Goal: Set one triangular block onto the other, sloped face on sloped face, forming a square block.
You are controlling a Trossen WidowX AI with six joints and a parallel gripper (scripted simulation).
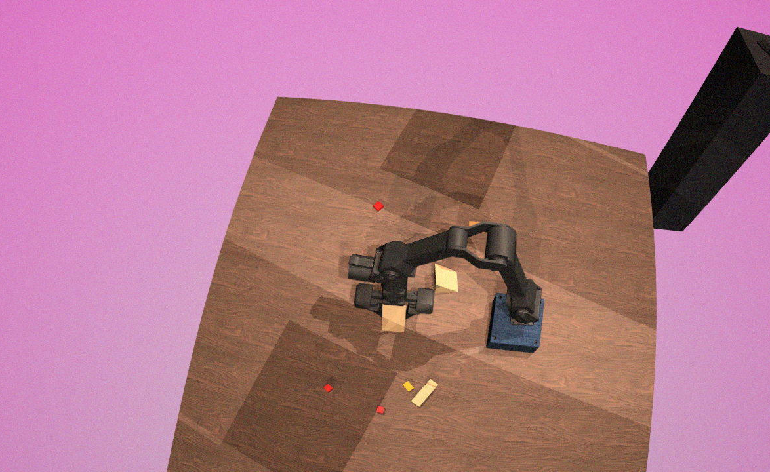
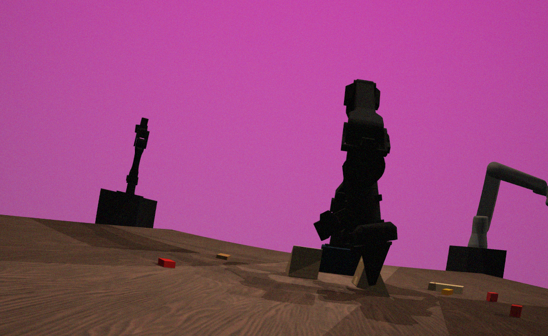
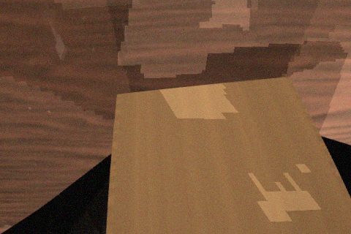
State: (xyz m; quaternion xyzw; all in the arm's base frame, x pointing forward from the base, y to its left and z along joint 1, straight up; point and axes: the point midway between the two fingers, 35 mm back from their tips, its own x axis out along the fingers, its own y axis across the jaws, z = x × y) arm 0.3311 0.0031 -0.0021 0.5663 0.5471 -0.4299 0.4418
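Two tan triangular wooden blocks are on the wooden table [image 1: 294,193]. My gripper [image 1: 394,305] [image 2: 369,267] is down at the table and shut on the near triangular block [image 1: 395,320] [image 2: 357,276] [image 3: 215,180], which rests on the table. Its sloped face fills the lower half of the wrist view, with my dark fingers at both sides. The other triangular block [image 1: 446,278] [image 2: 304,262] stands apart to the right of my gripper, between it and the arm's blue base [image 1: 513,331].
Small red cubes [image 1: 378,206] [image 1: 328,387] [image 1: 380,410], a yellow cube [image 1: 407,386] and a pale flat bar [image 1: 424,393] lie scattered on the table. An orange piece [image 1: 473,223] shows behind the arm. A black pillar [image 1: 722,129] stands past the far right corner.
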